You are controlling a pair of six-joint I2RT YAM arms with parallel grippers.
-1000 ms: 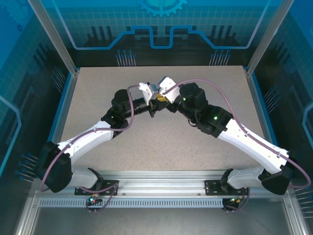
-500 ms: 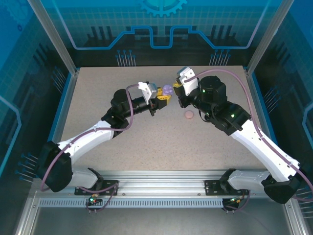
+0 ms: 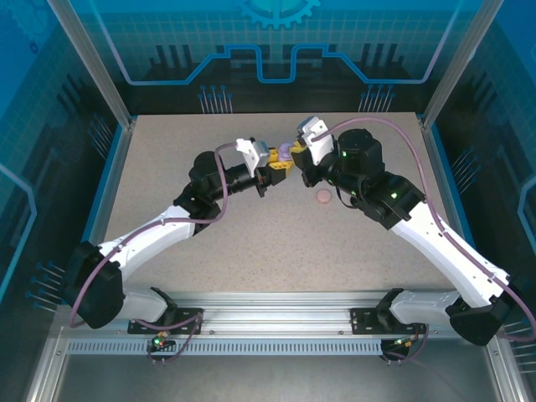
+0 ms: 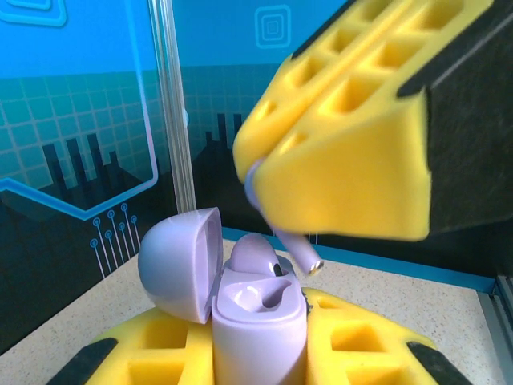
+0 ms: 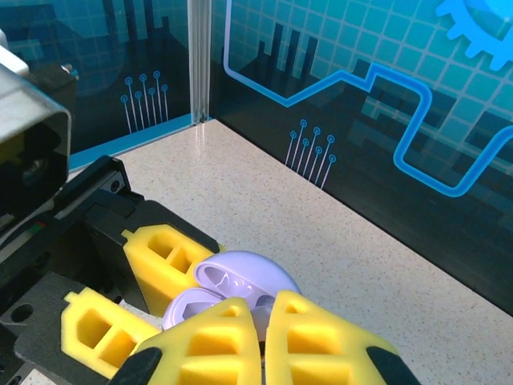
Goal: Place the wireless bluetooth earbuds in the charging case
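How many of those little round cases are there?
2. The lilac case, lid open, is held in the left gripper; the pink case lies on the table near the right arm. More may be hidden behind the arms.

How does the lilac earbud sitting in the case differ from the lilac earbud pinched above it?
The seated earbud rests in the open lilac case, its stem hidden; the pinched earbud hangs above in the right tool, stem exposed and slanting. The seated one is free; the pinched one is gripped. Both are lilac.
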